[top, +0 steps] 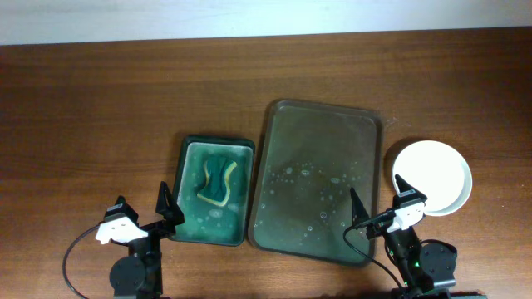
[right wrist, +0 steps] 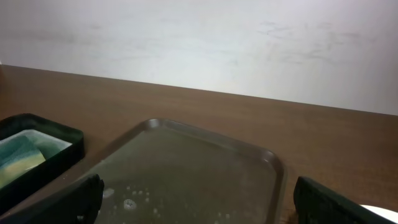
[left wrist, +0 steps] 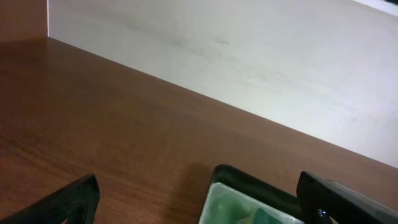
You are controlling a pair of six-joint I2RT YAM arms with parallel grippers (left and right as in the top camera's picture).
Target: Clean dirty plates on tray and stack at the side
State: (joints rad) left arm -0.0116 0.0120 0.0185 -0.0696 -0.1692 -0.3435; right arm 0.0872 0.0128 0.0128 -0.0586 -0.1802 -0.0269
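The dark brownish-grey tray lies in the middle of the table with only wet soap spots on it; no plates are on it. It also shows in the right wrist view. White plates sit stacked to the right of the tray; how many I cannot tell. A sliver of them shows in the right wrist view. My left gripper is open and empty at the near left, by the green tub's near-left corner. My right gripper is open and empty over the tray's near-right corner, beside the plates.
A green tub with a yellow-green sponge in soapy water stands left of the tray; its corner shows in the left wrist view. A pale wall runs along the table's far edge.
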